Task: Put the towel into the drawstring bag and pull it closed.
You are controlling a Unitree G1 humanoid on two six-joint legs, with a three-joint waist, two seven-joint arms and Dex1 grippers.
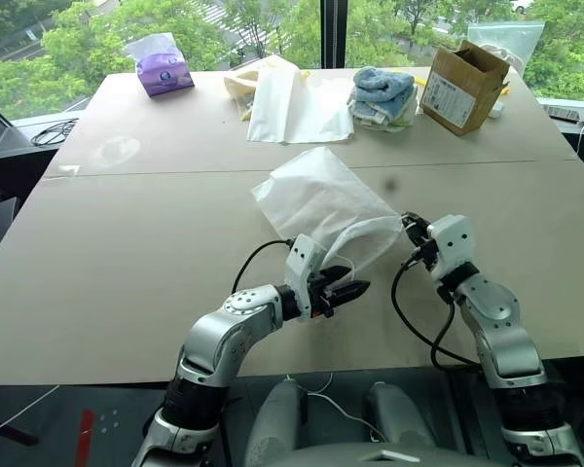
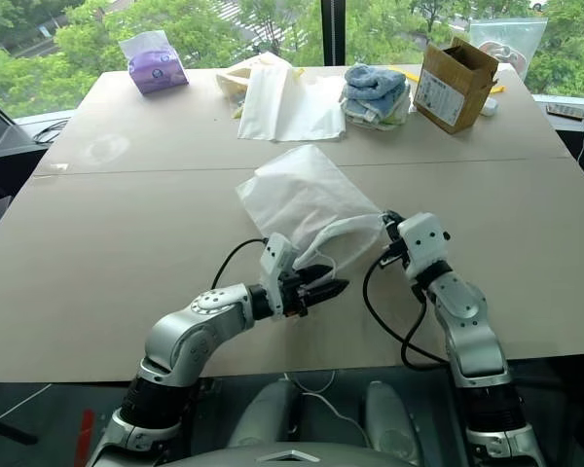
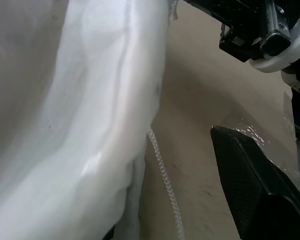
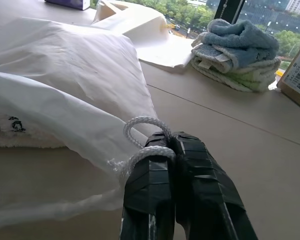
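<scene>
Nearest you, your left gripper [image 1: 355,289] sits at the near edge of the drawstring bag [image 1: 321,199], fingers spread apart and holding nothing; a loose white cord [image 3: 165,185] hangs just beside them. Your right gripper [image 4: 172,142] is pressed together, pinching a loop of the bag's cord at its mouth corner. The bag lies on the table [image 1: 127,243], and the towel [image 4: 15,134] seems to be inside it, a pale ribbed shape behind the sheer fabric. Farther off are folded blue towels [image 1: 382,95] and a cardboard box [image 1: 462,86]
</scene>
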